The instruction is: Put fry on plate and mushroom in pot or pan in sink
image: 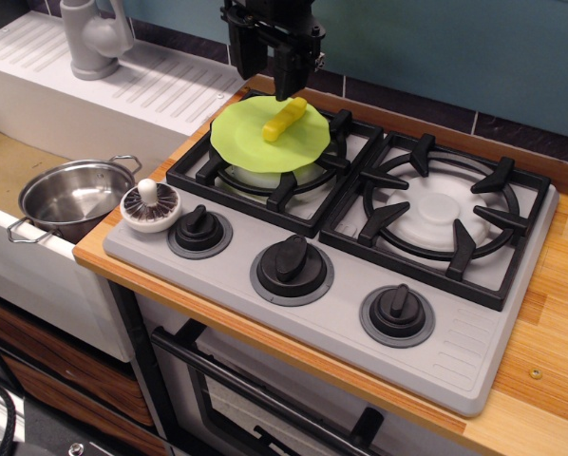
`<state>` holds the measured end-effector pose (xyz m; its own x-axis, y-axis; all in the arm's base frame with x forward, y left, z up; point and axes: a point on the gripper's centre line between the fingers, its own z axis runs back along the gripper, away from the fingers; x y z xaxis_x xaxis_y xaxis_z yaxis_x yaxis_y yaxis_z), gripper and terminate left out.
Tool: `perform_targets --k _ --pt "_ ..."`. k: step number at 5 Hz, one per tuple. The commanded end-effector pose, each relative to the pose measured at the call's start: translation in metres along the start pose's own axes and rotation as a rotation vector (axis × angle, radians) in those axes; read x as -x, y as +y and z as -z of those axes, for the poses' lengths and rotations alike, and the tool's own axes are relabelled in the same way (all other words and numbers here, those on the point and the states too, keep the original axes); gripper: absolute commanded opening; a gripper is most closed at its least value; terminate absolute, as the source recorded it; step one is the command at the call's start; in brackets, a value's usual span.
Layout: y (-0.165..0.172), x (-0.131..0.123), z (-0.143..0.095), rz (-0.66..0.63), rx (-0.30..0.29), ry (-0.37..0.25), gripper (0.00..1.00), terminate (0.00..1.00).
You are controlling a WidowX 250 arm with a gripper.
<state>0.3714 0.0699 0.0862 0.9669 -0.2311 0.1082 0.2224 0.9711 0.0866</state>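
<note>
Gripper (263,74) hangs above plate (255,142), jaws apart, empty. Fry (284,119) lies flat on plate. Mushroom (151,205) sits gills-up beside pot (70,198) in sink (4,166).

We see the wooden bench (550,313) carrying a grey stove (360,313) (the mushroom (151,205) sits on its corner).

Grey stove (474,375) (three black knobs (292,256)) on counter (550,380).

No text, label, brand, number or sign can be read anywhere.
</note>
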Motion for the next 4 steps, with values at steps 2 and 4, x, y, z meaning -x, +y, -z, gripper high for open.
perform_targets --k 2,4 --pt "-0.004 -0.013 -0.039 0.057 0.006 -0.026 1.0 0.0" --pt "-0.004 -0.013 -0.039 0.057 0.006 -0.026 1.0 0.0"
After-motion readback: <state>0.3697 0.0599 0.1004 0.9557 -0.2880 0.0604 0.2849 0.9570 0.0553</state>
